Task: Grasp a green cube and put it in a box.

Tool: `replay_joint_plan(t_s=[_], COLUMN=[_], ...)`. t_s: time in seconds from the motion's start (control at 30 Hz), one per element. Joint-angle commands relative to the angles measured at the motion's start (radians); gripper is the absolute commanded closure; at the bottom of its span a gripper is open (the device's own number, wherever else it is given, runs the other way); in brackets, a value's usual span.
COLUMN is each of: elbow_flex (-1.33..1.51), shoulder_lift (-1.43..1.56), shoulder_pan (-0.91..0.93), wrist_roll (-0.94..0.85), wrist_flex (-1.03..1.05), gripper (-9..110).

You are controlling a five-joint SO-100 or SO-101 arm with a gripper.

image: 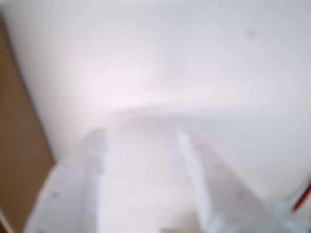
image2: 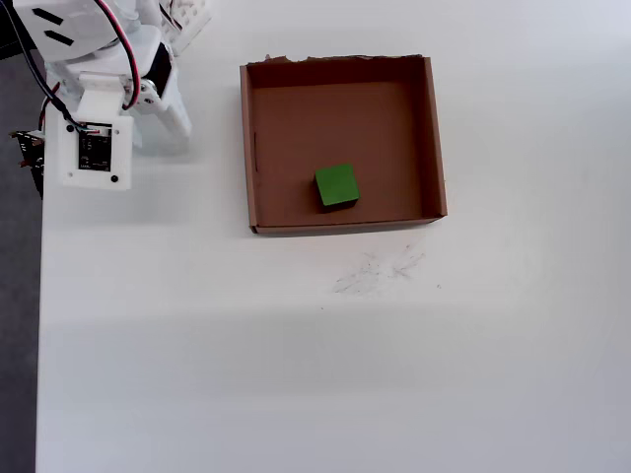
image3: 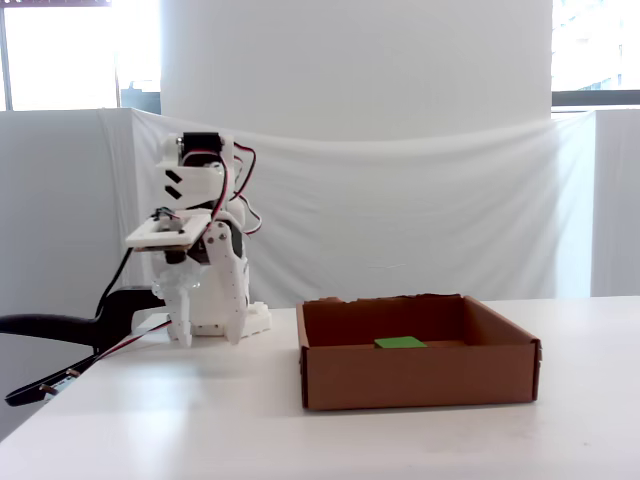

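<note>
The green cube lies flat on the floor of the box, near its front wall in the overhead view. In the fixed view only the top of the green cube shows above the front wall of the box. My gripper hangs folded by the arm's base, well left of the box, pointing down at the table. The wrist view is badly blurred. There my gripper shows two white fingers apart, with only white table between them. It is open and holds nothing.
The arm's base and a circuit board stand at the table's back left corner, with cables hanging off the left edge. A brown strip runs along the left of the wrist view, too blurred to name.
</note>
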Motion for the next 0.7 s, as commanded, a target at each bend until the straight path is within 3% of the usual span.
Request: replay_joint_plan(t_s=[0.0, 0.67], elbow_flex=[0.017, 0.063], shoulder_lift=[0.071, 0.158], shoulder_pan=[0.015, 0.043], wrist_roll=[-0.032, -0.081], wrist_flex=[0.026, 0.178], gripper=[82, 80])
